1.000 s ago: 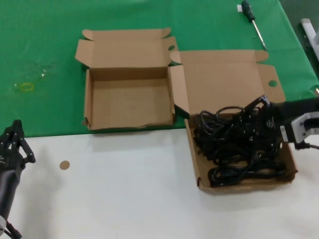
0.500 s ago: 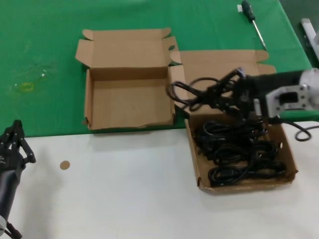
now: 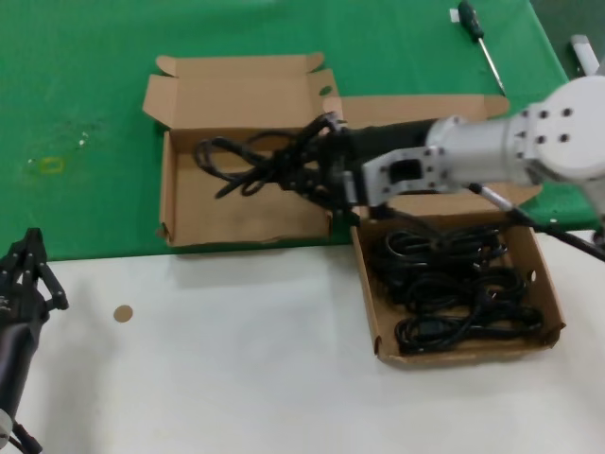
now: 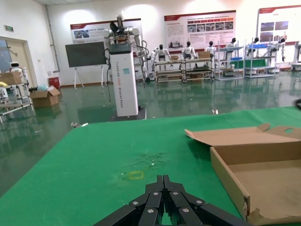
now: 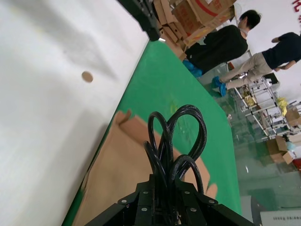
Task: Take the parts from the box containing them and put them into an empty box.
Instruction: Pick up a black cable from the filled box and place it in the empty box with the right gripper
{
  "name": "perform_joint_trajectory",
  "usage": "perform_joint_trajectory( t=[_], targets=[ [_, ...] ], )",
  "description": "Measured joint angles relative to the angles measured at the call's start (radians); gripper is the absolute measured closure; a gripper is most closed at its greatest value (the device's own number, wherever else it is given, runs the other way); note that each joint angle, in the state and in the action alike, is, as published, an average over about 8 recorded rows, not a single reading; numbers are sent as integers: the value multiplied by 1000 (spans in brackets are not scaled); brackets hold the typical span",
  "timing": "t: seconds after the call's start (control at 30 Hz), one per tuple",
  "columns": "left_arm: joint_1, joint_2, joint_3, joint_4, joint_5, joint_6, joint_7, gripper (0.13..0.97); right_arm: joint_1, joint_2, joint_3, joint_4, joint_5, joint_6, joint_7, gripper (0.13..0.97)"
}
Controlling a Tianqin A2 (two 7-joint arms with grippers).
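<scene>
Right end effector (image 3: 317, 170), clamped on one power cord (image 3: 250, 163), has swung from full box (image 3: 548, 293) toward 9 o'clock over empty box (image 3: 168, 203); release due next, left end effector (image 3: 28, 270) idle, fingers together

A counter (image 3: 236, 378), white in front and covered by green cloth (image 3: 85, 85) behind, carries two open cardboard boxes, one empty (image 3: 189, 203), one holding cords (image 3: 378, 312), a screwdriver (image 3: 480, 43) and a small brown disc (image 3: 122, 313).
</scene>
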Motion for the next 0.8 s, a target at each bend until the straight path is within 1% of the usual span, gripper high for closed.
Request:
perform_joint_trajectory(
  t=[0.17, 0.33, 0.8],
  targets=[
    [0, 0, 0, 0, 0, 0, 0, 945, 28, -83, -32, -67, -27, 35, 23, 884],
    [0, 0, 0, 0, 0, 0, 0, 945, 44, -143, -53, -129, -46, 69, 25, 884],
    [0, 0, 0, 0, 0, 0, 0, 945, 87, -226, -75, -285, -77, 152, -57, 885]
  ],
)
